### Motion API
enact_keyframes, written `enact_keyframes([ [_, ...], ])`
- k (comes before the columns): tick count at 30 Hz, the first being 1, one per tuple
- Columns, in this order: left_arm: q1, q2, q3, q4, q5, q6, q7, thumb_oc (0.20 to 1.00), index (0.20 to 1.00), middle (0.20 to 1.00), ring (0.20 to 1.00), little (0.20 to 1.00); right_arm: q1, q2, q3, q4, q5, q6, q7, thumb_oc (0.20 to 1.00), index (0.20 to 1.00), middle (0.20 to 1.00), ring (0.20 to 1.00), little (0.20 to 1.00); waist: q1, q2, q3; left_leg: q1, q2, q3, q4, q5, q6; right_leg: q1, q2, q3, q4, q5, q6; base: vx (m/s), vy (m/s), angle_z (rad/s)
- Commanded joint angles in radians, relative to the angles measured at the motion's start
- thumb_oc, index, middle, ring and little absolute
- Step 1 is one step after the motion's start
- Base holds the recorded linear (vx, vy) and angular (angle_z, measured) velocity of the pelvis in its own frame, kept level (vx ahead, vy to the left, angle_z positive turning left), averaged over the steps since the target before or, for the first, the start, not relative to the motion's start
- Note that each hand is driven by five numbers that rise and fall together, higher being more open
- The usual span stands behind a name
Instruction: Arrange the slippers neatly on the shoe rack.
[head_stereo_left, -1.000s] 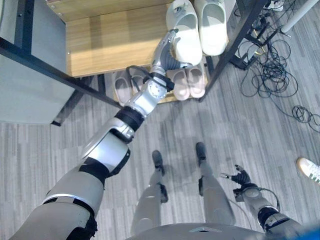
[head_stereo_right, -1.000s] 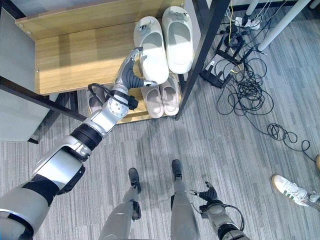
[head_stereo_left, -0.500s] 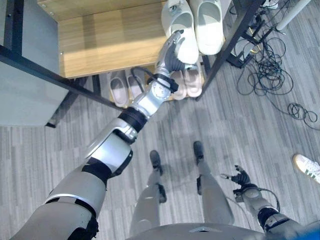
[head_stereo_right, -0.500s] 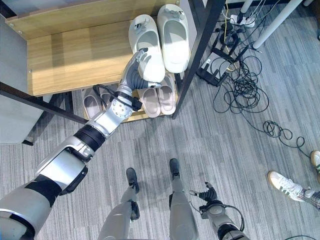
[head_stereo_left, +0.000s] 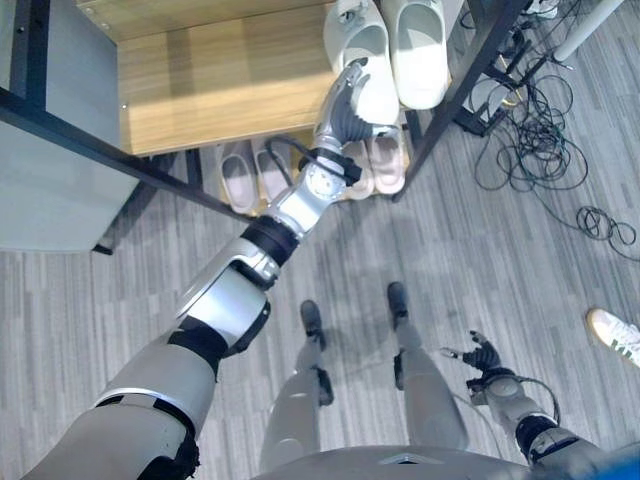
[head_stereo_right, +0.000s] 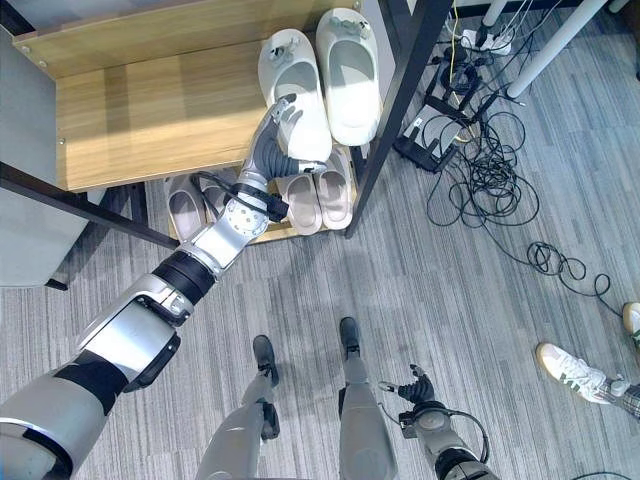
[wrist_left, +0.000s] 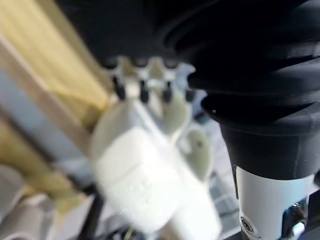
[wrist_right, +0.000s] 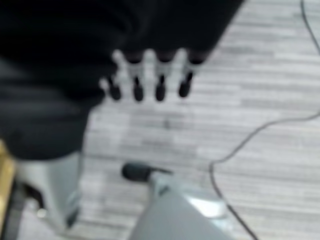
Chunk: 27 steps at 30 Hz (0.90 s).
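Two white slippers stand side by side at the right end of the wooden top shelf (head_stereo_left: 200, 80) of the shoe rack: the left one (head_stereo_left: 368, 50) and the right one (head_stereo_left: 418, 50). My left hand (head_stereo_left: 345, 100) reaches up to the left white slipper (wrist_left: 145, 170), with straight fingers (wrist_left: 142, 87) against its heel side; the hand is open. A pink pair (head_stereo_left: 385, 160) and a beige pair (head_stereo_left: 245, 175) sit on the lower shelf. My right hand (head_stereo_left: 485, 355) hangs low beside my leg, with its fingers (wrist_right: 150, 75) relaxed and holding nothing.
A black rack post (head_stereo_left: 450, 100) runs just right of the white slippers. Tangled black cables (head_stereo_left: 535, 130) lie on the grey floor at the right. A person's white shoe (head_stereo_left: 618, 335) shows at the right edge. A grey panel (head_stereo_left: 50, 170) stands left of the rack.
My left hand has shifted a little at the heel of the left white slipper. The view itself has shifted slightly. The right hand has stayed put.
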Motion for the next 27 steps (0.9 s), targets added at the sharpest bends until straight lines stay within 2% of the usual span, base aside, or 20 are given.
enact_keyframes([
  [1,-0.039,0.029,0.090,-0.097,0.068,-0.080,0.045,1.000,1.000,1.000,1.000,1.000,0.029,-0.036,-0.003,-0.033,-0.009,-0.015,-0.001,1.000,1.000,1.000,1.000,1.000,0.011,-0.016,0.038,0.004,-0.008,-0.045,0.052,-0.113,-0.037,0.042,-0.028,-0.052,0.086,-0.138,0.051,0.03,-0.005,-0.02],
  [7,0.054,0.051,0.123,-0.193,0.066,-0.100,0.038,1.000,1.000,1.000,1.000,1.000,0.051,-0.018,-0.008,-0.029,-0.019,-0.007,0.013,1.000,1.000,1.000,1.000,1.000,0.018,-0.014,0.003,0.037,-0.007,-0.045,0.050,-0.120,-0.039,0.079,-0.029,-0.060,0.080,-0.144,0.053,0.04,0.001,-0.01],
  [12,0.225,0.076,0.155,-0.316,0.054,-0.122,-0.017,1.000,1.000,1.000,1.000,1.000,0.076,0.002,-0.042,-0.024,-0.020,0.007,0.021,1.000,1.000,1.000,1.000,1.000,0.034,-0.007,-0.028,0.105,-0.004,-0.051,0.045,-0.128,-0.041,0.152,-0.031,-0.072,0.077,-0.159,0.056,0.07,-0.013,0.00],
  [13,0.296,0.072,0.166,-0.349,-0.006,-0.139,-0.048,1.000,1.000,1.000,1.000,1.000,0.080,0.008,-0.054,-0.021,-0.018,0.013,0.022,1.000,1.000,1.000,1.000,1.000,0.040,-0.006,-0.035,0.119,-0.003,-0.054,0.047,-0.131,-0.041,0.167,-0.030,-0.078,0.079,-0.163,0.056,0.05,-0.008,-0.01],
  [15,0.403,0.077,0.178,-0.375,-0.012,-0.144,-0.094,1.000,1.000,1.000,1.000,1.000,0.093,0.024,-0.067,-0.015,-0.025,0.029,0.027,1.000,1.000,1.000,1.000,1.000,0.050,-0.002,-0.047,0.161,-0.002,-0.054,0.038,-0.132,-0.042,0.210,-0.030,-0.089,0.074,-0.167,0.057,0.08,-0.022,0.05],
  [16,0.513,0.069,0.211,-0.389,-0.063,-0.152,-0.129,1.000,1.000,1.000,1.000,1.000,0.102,0.028,-0.091,-0.003,-0.026,0.038,0.032,1.000,1.000,1.000,1.000,1.000,0.063,0.001,-0.066,0.195,-0.006,-0.057,0.029,-0.130,-0.042,0.245,-0.031,-0.108,0.064,-0.166,0.056,0.08,-0.046,0.09],
  [18,0.571,0.066,0.233,-0.403,-0.101,-0.157,-0.144,1.000,1.000,1.000,1.000,1.000,0.110,0.029,-0.102,-0.001,-0.019,0.042,0.034,1.000,1.000,1.000,1.000,1.000,0.067,0.002,-0.074,0.214,-0.005,-0.059,0.024,-0.128,-0.043,0.264,-0.031,-0.118,0.059,-0.166,0.055,0.05,-0.050,0.18],
  [19,0.708,0.070,0.290,-0.461,-0.214,-0.179,-0.187,1.000,1.000,1.000,1.000,1.000,0.116,0.030,-0.137,0.010,-0.003,0.047,0.033,1.000,1.000,1.000,1.000,1.000,0.086,-0.002,-0.096,0.250,-0.005,-0.065,0.021,-0.127,-0.042,0.302,-0.028,-0.136,0.056,-0.169,0.050,0.03,-0.050,0.26],
  [20,0.711,0.071,0.291,-0.463,-0.215,-0.178,-0.188,1.000,1.000,1.000,1.000,1.000,0.118,0.030,-0.136,0.010,-0.003,0.047,0.033,1.000,1.000,1.000,1.000,1.000,0.085,-0.002,-0.097,0.251,-0.005,-0.066,0.021,-0.127,-0.042,0.303,-0.028,-0.136,0.055,-0.169,0.050,0.07,-0.079,0.23],
  [21,0.814,0.081,0.326,-0.511,-0.278,-0.180,-0.235,1.000,1.000,1.000,1.000,1.000,0.124,0.032,-0.161,0.032,0.010,0.054,0.036,1.000,1.000,1.000,1.000,1.000,0.102,-0.003,-0.117,0.287,-0.002,-0.072,0.018,-0.131,-0.040,0.342,-0.026,-0.149,0.053,-0.176,0.044,0.07,-0.042,0.15],
  [24,0.957,0.085,0.378,-0.540,-0.393,-0.165,-0.313,1.000,1.000,1.000,1.000,1.000,0.146,0.033,-0.203,0.054,0.020,0.066,0.045,1.000,1.000,1.000,1.000,1.000,0.123,-0.009,-0.148,0.335,-0.002,-0.080,0.015,-0.139,-0.037,0.395,-0.020,-0.167,0.053,-0.186,0.042,0.06,-0.042,0.22],
  [25,0.959,0.085,0.379,-0.542,-0.394,-0.164,-0.314,1.000,1.000,1.000,1.000,1.000,0.147,0.033,-0.202,0.054,0.020,0.066,0.045,1.000,1.000,1.000,1.000,1.000,0.123,-0.009,-0.148,0.337,-0.002,-0.081,0.015,-0.139,-0.037,0.397,-0.020,-0.168,0.052,-0.186,0.042,0.03,-0.027,0.09],
  [26,1.052,0.103,0.391,-0.519,-0.410,-0.152,-0.378,1.000,1.000,1.000,1.000,1.000,0.170,0.040,-0.219,0.068,0.022,0.069,0.058,1.000,1.000,1.000,1.000,1.000,0.133,-0.011,-0.166,0.370,-0.002,-0.083,0.010,-0.144,-0.036,0.432,-0.016,-0.178,0.045,-0.191,0.041,0.02,-0.012,0.08],
  [27,1.054,0.103,0.391,-0.520,-0.410,-0.152,-0.379,1.000,1.000,1.000,1.000,1.000,0.171,0.040,-0.219,0.068,0.022,0.069,0.058,1.000,1.000,1.000,1.000,1.000,0.133,-0.011,-0.166,0.372,-0.002,-0.083,0.010,-0.145,-0.036,0.434,-0.016,-0.178,0.044,-0.191,0.041,0.02,-0.015,0.09],
])
